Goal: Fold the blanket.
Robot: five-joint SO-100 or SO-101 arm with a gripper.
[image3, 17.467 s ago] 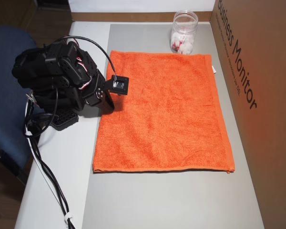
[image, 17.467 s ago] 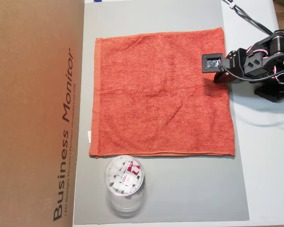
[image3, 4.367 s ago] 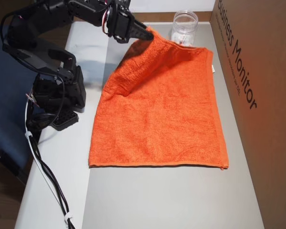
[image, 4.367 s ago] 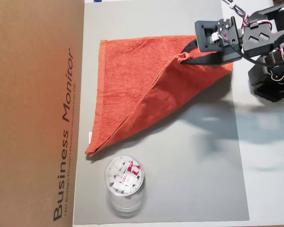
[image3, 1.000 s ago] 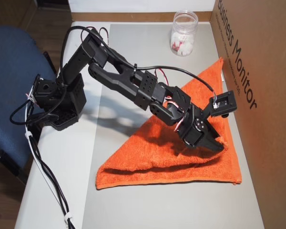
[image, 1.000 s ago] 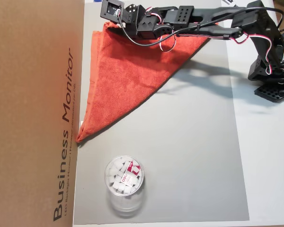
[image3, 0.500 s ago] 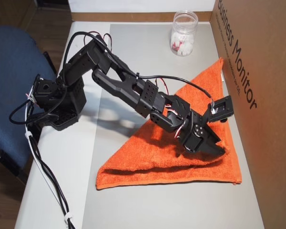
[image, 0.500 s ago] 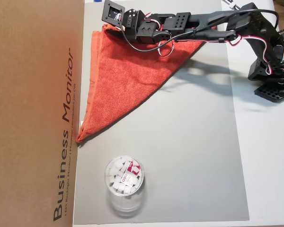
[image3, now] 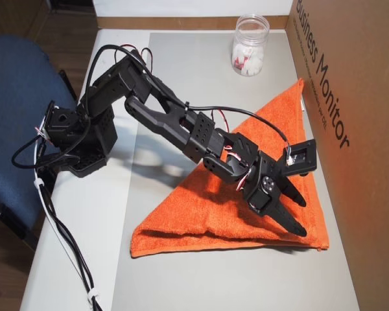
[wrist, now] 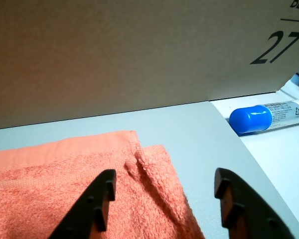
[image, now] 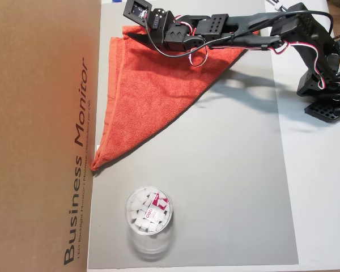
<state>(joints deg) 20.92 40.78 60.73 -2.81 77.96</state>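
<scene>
The blanket (image: pixel 153 93) lies folded into a triangle on the grey mat (image: pixel 232 187), towards eleven o'clock in an overhead view, against the cardboard box (image: pixel 39 136). The pincer (wrist: pixel 164 191) hangs over its corner, prongs apart, gripping nothing. A clear jar (image: pixel 149 218) stands at six o'clock.

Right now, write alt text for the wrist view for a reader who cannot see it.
The open hand hovers over a corner of the orange-red blanket, its two layers' corners slightly offset, on a grey mat. Behind stands a brown cardboard box marked 27, and a blue-capped tube lies at the right.
</scene>
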